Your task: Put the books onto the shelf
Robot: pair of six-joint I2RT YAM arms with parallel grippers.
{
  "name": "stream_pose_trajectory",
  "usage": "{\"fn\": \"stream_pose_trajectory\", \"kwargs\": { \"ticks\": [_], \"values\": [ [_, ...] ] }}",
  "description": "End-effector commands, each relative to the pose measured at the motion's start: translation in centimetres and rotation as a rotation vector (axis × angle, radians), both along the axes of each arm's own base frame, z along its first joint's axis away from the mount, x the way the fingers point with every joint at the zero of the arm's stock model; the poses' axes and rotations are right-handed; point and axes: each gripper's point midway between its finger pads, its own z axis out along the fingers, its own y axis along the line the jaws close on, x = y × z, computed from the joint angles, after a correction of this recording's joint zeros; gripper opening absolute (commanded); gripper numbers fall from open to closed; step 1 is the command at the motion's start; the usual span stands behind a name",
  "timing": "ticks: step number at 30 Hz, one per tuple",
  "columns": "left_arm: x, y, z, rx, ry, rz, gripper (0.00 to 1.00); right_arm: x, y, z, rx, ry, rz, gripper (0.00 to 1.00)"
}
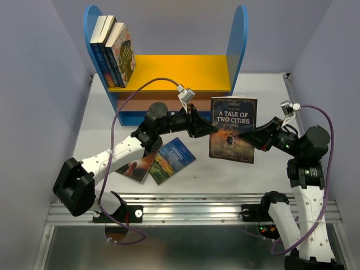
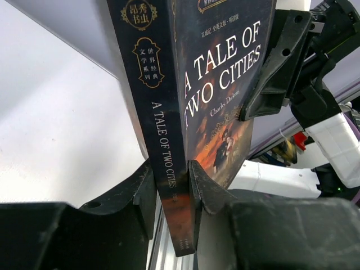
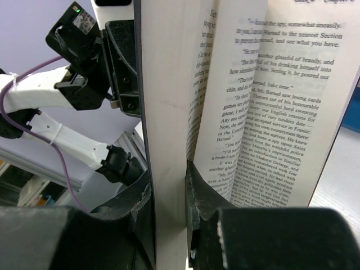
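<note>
Left arm (image 1: 112, 154) over half-hidden book (image 1: 139, 167)

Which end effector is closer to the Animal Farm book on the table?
Left. The left end effector grips A Tale of Two Cities by its spine, just behind the Animal Farm book; the right end effector holds that novel's page edge, farther right.

Pale lavender walls (image 1: 34, 67) close in the white surface (image 1: 225, 177) on the left, far and right sides. A ribbed metal rail (image 1: 197, 211) runs along its near edge. Light is even, soft.
</note>
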Motion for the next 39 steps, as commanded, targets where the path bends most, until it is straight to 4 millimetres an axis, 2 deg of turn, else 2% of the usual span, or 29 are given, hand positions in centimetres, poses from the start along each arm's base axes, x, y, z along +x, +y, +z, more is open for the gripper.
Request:
{"fn": "stream_pose_trajectory", "kwargs": {
  "ticks": [1, 3, 5, 9, 11, 20, 24, 26, 27, 28, 29, 33, 34, 35, 36, 37, 38, 39],
  "values": [
    [-1.8, 0.2, 4.6, -0.093, -0.15, -0.091, 0.3, -0.7, 0.2, 2.1, -0.019, -0.129, 0.025, 0.01],
    [-2.3, 0.1, 4.9, -0.096, -0.162, -0.124, 0.3, -0.5, 0.3, 1.8, -0.02, -0.115, 0.031, 0.01],
    [-2.9, 0.0, 5.2, -0.099, -0.174, -0.158, 0.35, -0.5, 0.3, 1.8, -0.021, -0.122, 0.032, 0.01],
    [-3.6, -0.4, 5.4, -0.104, -0.191, -0.183, 0.26, -0.3, 0.2, 1.9, -0.02, -0.13, 0.022, 0.01],
    [-4.0, -0.7, 5.4, -0.104, -0.197, -0.199, 0.27, -0.3, 0.2, 1.7, -0.018, -0.121, 0.027, 0.01],
    [-4.2, -1.2, 6.0, -0.114, -0.214, -0.196, 0.46, -0.3, 0.3, 1.5, -0.012, -0.122, 0.042, 0.01],
    [-4.4, -1.8, 6.1, -0.113, -0.22, -0.21, 0.47, -0.3, 0.3, 1.4, -0.008, -0.121, 0.041, 0.01],
    [-4.3, -1.9, 6.1, -0.108, -0.216, -0.208, 0.35, -0.2, 0.3, 1.5, -0.009, -0.122, 0.036, 0.01],
    [-4.1, -1.9, 6.1, -0.107, -0.214, -0.199, 0.16, -0.1, 0.2, 1.4, -0.014, -0.12, 0.03, 0.01],
    [-4.0, -1.9, 6.0, -0.102, -0.207, -0.19, 0.05, -0.1, 0.2, 1.5, -0.016, -0.123, 0.019, 0.01],
    [-4.0, -1.8, 6.1, -0.103, -0.211, -0.182, 0.0, 0.0, 0.1, 1.5, -0.016, -0.121, 0.013, 0.01],
    [-3.8, -1.3, 6.7, -0.11, -0.236, -0.138, 0.0, 0.6, -0.1, 1.4, -0.021, -0.117, -0.02, 0.01],
    [-3.6, -1.1, 6.9, -0.108, -0.244, -0.119, 0.0, 1.0, -0.4, 1.4, -0.021, -0.113, -0.051, 0.1],
    [-3.1, -0.7, 7.4, -0.1, -0.262, -0.069, 0.0, 1.9, -1.0, 1.1, -0.027, -0.077, -0.119, 0.29],
    [-2.7, -0.4, 7.7, -0.091, -0.275, -0.037, 0.0, 2.3, -1.3, 0.9, -0.035, -0.065, -0.151, 0.44],
    [-1.5, 0.0, 8.8, -0.088, -0.295, 0.047, 0.0, 2.9, -1.7, 0.0, -0.055, -0.032, -0.183, 0.87],
    [-1.1, 0.9, 9.3, -0.063, -0.3, 0.101, 0.0, 3.7, -2.4, 0.2, -0.063, -0.025, -0.244, 0.96],
    [-0.5, 1.5, 10.1, -0.053, -0.351, 0.159, 0.0, 4.0, -2.7, 0.1, -0.071, -0.013, -0.27, 1.0]
  ]
}}
